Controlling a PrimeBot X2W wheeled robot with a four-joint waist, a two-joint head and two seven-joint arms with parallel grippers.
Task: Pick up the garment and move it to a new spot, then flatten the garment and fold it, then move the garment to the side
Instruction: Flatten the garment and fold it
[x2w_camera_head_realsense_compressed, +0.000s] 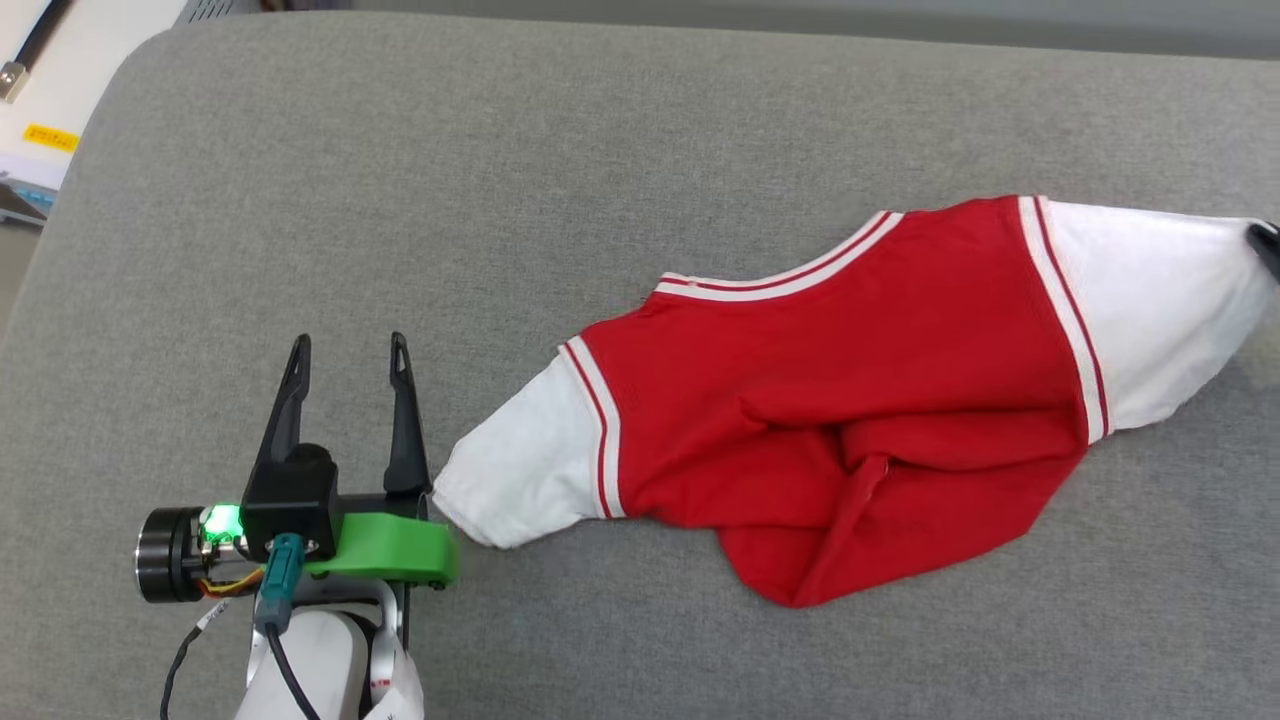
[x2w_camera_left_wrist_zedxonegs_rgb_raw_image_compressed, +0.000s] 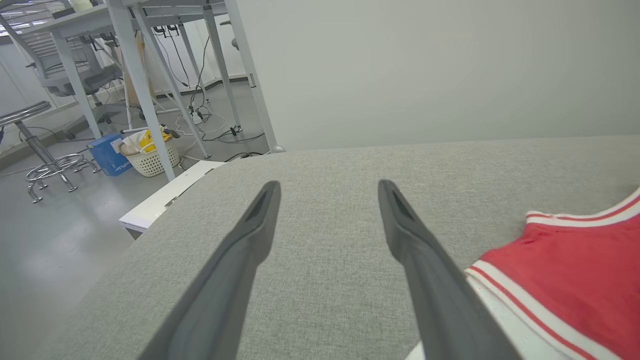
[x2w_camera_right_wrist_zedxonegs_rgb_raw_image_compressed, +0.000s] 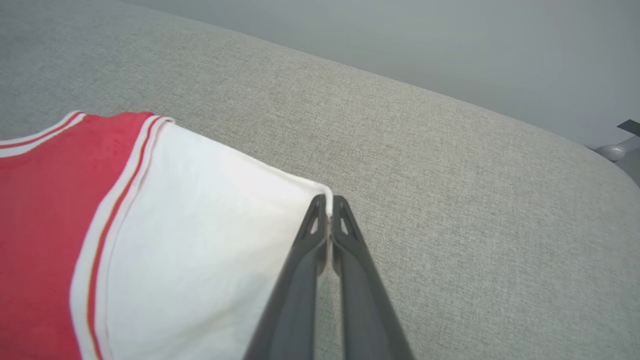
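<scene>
In the head view you have one garment (x2w_camera_head_realsense_compressed: 850, 420) lying across the grey counter (x2w_camera_head_realsense_compressed: 500, 200) from 8 to 3 o'clock, both white sleeves spread outward. Bare counter runs wide toward 12 and 10 o'clock, where the corner rounds off. Your left pincer (x2w_camera_head_realsense_compressed: 348, 360) sits at 8 o'clock, spread open, just beside one sleeve tip. Your right pincer (x2w_camera_head_realsense_compressed: 1266, 243) meets the other sleeve tip at 3 o'clock.

In the left wrist view, the left pincer (x2w_camera_left_wrist_zedxonegs_rgb_raw_image_compressed: 328, 185) gapes over bare cloth. The garment (x2w_camera_left_wrist_zedxonegs_rgb_raw_image_compressed: 565, 270) is at 4 o'clock and the counter (x2w_camera_left_wrist_zedxonegs_rgb_raw_image_compressed: 450, 165) edge drops at 9.

In the right wrist view, your right pincer (x2w_camera_right_wrist_zedxonegs_rgb_raw_image_compressed: 328, 200) is clamped on the sleeve corner of the garment (x2w_camera_right_wrist_zedxonegs_rgb_raw_image_compressed: 150, 235). Free counter (x2w_camera_right_wrist_zedxonegs_rgb_raw_image_compressed: 450, 200) extends to 3 o'clock.
</scene>
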